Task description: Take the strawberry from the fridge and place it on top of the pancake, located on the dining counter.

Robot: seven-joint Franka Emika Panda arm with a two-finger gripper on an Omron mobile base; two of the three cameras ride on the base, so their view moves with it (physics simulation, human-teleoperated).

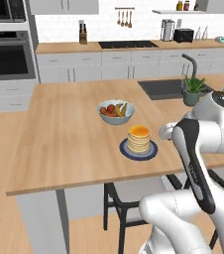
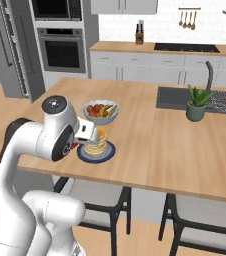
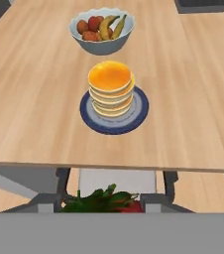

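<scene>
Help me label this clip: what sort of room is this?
A home kitchen, rendered: wall ovens, a black cooktop on the back counter, and an island with a sink, fruit bowl and pancake.

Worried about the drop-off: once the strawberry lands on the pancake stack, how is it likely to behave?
The strawberry, held low in the claw, looks small and rounded, so it may roll. The pancake top looks flat but narrow, leaving little margin. The tall stack on its plate might shift if nudged, so a low, centred release seems safer.
</scene>
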